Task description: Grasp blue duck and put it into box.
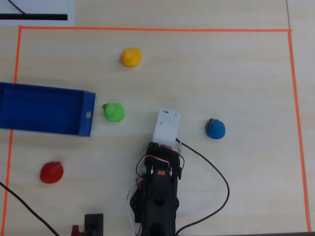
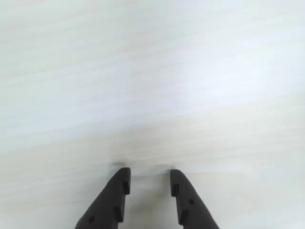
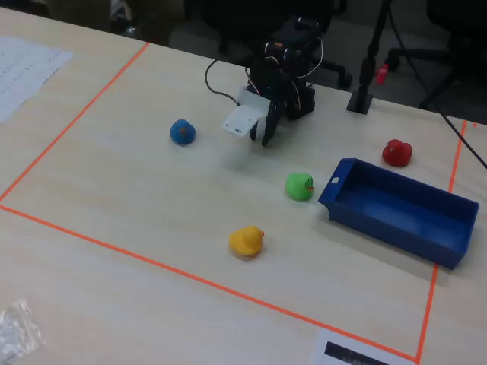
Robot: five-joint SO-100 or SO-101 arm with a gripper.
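We are holding our gripper point(image 2: 149, 177) slightly open over bare table point(image 2: 152, 86), gripping nothing. In the overhead view the blue duck point(image 1: 215, 129) is sitting on the table to the right of the gripper, apart from it; the box point(image 1: 44, 109) is lying far left.

box point(image 1: 44, 109) cut off at overhead view's left edge; jaws hidden beneath the arm there

In the overhead view we see the blue duck point(image 1: 215, 129) right of the arm, the box point(image 1: 44, 109) far left.
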